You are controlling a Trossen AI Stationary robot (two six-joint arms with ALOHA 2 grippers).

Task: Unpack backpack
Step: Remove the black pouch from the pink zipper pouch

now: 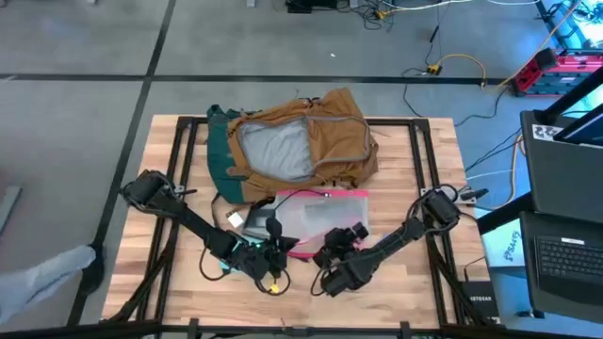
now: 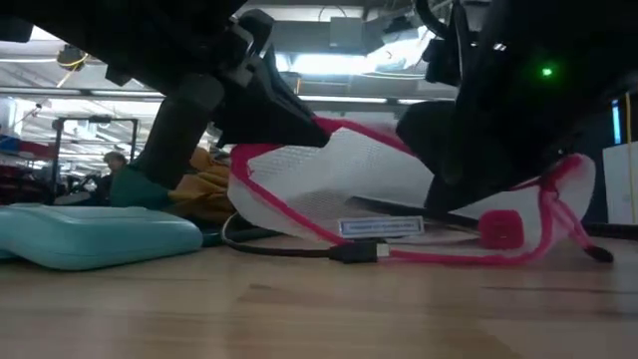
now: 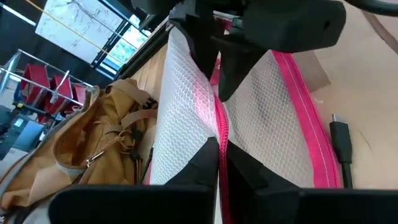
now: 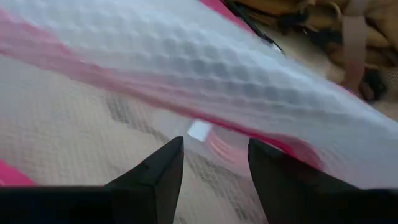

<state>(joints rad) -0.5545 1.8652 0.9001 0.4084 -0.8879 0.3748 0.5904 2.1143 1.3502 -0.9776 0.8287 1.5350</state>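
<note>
The backpack [image 1: 300, 141] lies open at the far middle of the table [image 1: 415, 282], its grey lining showing. Just in front of it lies a clear pouch [image 1: 318, 215] with pink edges. The left gripper [image 3: 219, 134] pinches the pouch's pink zip edge at its near side. The right gripper [image 4: 211, 163], fingers parted, hovers over the pouch beside the left one.

Pouch [image 1: 316, 215] and both arms block backpack [image 1: 301, 141] front.
</note>
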